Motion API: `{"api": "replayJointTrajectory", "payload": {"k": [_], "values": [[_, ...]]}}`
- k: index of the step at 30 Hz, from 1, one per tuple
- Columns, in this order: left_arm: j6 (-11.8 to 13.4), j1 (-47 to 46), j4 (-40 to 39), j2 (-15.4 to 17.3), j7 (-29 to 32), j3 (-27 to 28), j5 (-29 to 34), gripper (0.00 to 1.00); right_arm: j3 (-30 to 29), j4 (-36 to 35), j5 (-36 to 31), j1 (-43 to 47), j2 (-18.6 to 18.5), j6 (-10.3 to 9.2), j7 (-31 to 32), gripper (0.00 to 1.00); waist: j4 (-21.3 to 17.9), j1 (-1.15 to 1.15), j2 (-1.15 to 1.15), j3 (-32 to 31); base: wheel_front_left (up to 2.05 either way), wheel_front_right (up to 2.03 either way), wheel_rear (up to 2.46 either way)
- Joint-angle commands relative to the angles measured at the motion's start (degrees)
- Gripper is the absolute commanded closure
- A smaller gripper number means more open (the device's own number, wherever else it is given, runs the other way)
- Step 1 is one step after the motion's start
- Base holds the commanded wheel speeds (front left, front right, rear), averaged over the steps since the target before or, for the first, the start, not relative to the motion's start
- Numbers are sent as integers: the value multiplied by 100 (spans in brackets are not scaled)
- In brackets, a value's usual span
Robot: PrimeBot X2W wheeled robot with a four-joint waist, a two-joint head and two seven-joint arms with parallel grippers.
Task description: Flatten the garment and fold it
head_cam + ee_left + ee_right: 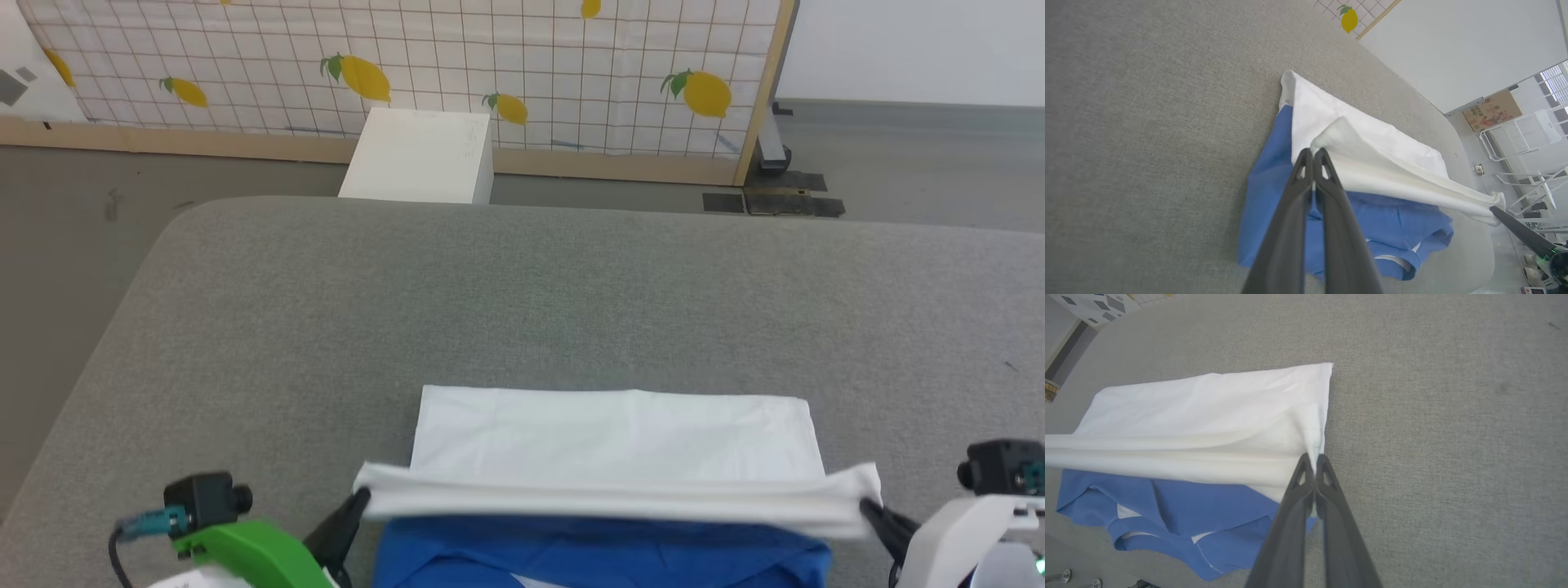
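Note:
The garment [612,441] lies on the grey surface near its front edge, white body toward the far side, blue sleeves and shoulders [596,555] nearest me. A white fold is lifted into a taut band between both grippers. My left gripper [359,500] is shut on the band's left end, seen close in the left wrist view [1313,152]. My right gripper [867,508] is shut on the right end, pinching white cloth in the right wrist view [1314,457]. The garment's blue part [1180,506] lies rumpled under the raised fold.
The grey padded surface [522,302] stretches wide beyond and beside the garment. A white box [420,155] stands on the floor behind it, before a lemon-print screen [408,65] in a wooden frame. Racks and a cardboard box [1492,110] stand farther off.

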Motion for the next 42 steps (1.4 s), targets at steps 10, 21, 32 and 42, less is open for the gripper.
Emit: {"api": "replayJointTrajectory", "payload": {"k": [10, 21, 32, 42], "values": [[232, 522, 601, -19, 55, -66, 11, 100, 56, 356, -187, 562, 210, -11, 226, 100, -47, 1, 0, -34, 0, 0, 0], [549, 392, 1210, 140, 379, -192, 191, 0, 312, 653, -258, 556, 87, -11, 111, 0, -99, 1, 0, 19, 0, 0, 0], [1124, 440, 401, 700, 47, 239, 746, 0, -616, -479, 204, 872, -149, -11, 589, 0, -142, 1, 0, -107, 0, 0, 0], [464, -203, -12, 631, -2811, 330, 1858, 0, 68, 9, 597, -311, -635, -11, 874, 0, -177, 1, 0, 130, 0, 0, 0]]}}
